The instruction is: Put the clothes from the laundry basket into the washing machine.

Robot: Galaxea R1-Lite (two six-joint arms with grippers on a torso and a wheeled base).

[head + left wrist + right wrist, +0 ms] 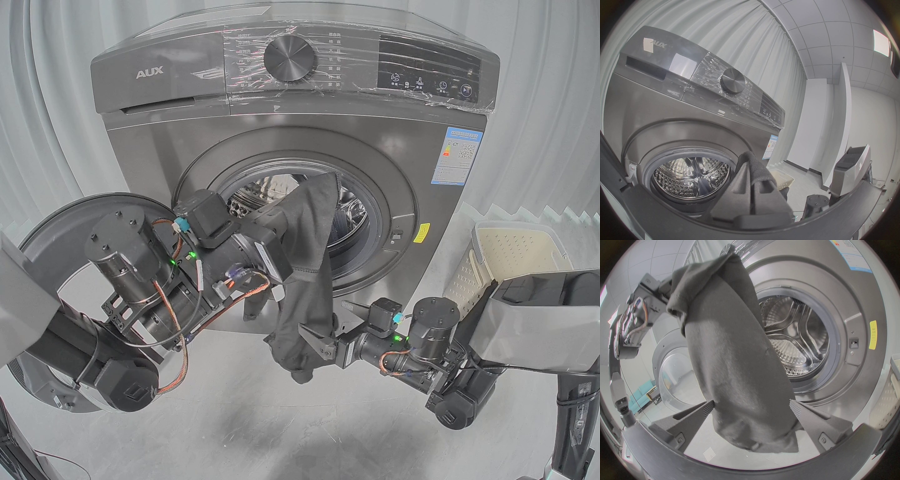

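A dark grey garment [306,275] hangs in front of the washing machine's drum opening [353,215]. My left gripper [289,215] is shut on its top edge, and the cloth [753,165] drapes over the closed fingers [737,193] just outside the steel drum [690,178]. The garment's lower half [740,371] dangles between the two spread fingertips [706,407] of my right gripper [750,408], which stands open and low near the floor [315,340]. The cream laundry basket [519,250] sits tilted to the right of the machine.
The round machine door [56,250] is swung fully open on the left, behind my left arm. The drum [793,343] looks bare inside. Grey floor [262,425] lies open in front. Curtains hang behind the machine.
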